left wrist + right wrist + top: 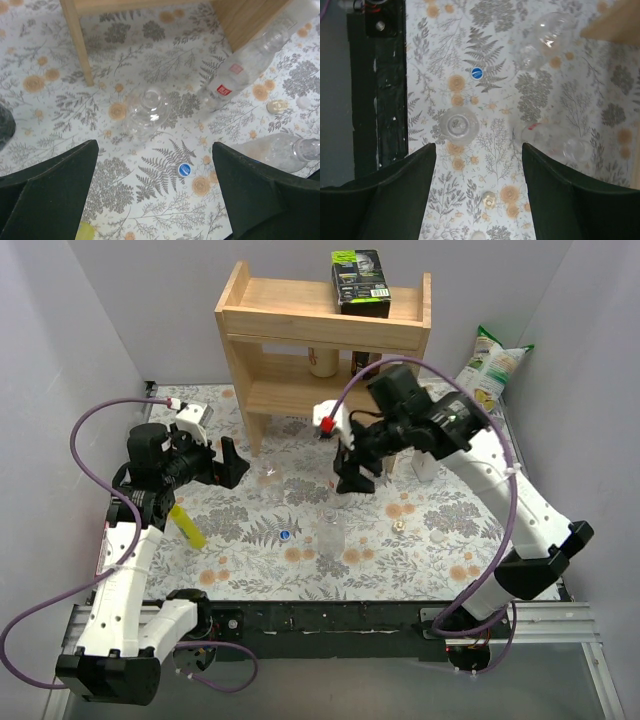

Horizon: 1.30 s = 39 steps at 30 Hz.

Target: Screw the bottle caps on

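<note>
Three clear bottles stand uncapped on the flowered mat. One stands mid-table (332, 530), seen from above in the right wrist view (461, 125). One (270, 483) stands just ahead of my left gripper (232, 462), under it in the left wrist view (147, 107). One with a red label (235, 75) stands beside my right finger (560, 140). A blue cap (285, 535) lies on the mat between my left fingers (184, 169). A pale cap (490, 200) and a white cap (437, 536) lie to the right. Both my left gripper (155, 165) and my right gripper (355, 478) (479, 155) are open and empty.
A wooden shelf (320, 340) stands at the back with a black box (360, 280) on top and a jar (322, 362) inside. An opaque white object (423, 465) stands right of my right gripper. A snack bag (490, 365) leans back right. A yellow object (188, 525) lies at the left.
</note>
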Tool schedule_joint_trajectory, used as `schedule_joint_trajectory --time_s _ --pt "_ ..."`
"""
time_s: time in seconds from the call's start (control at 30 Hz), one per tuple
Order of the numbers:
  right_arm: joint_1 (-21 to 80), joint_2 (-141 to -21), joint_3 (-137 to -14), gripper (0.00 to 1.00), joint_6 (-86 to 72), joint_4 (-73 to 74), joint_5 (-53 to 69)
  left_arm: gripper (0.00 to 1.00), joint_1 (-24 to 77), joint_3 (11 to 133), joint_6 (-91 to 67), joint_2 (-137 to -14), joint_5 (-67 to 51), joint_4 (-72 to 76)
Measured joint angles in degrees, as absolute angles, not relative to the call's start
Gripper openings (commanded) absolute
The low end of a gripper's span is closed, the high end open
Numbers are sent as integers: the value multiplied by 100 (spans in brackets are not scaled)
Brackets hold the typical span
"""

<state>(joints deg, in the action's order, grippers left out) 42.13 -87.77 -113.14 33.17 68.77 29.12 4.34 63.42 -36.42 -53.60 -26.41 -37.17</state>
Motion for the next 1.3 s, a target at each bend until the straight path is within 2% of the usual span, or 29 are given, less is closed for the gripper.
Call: schedule_joint_trajectory --time_s 0.13,0.27,0.77,1.3 --pt "5022 -8886 -10868 77 3697 6694 2729 98 283 6029 -3662 -5308 -2622 -3677" --pt "5347 -8923 -10495 76 3955 6641 2545 98 198 6003 -3684 -5273 -2613 -3592" --pt "5376 -9498 -10097 64 4023 6267 2018 98 167 6005 -3730 -5111 -2714 -3594" --pt "5408 -9408 -9939 59 3981 6193 2104 98 165 6005 -3730 -5231 -2858 -3553"
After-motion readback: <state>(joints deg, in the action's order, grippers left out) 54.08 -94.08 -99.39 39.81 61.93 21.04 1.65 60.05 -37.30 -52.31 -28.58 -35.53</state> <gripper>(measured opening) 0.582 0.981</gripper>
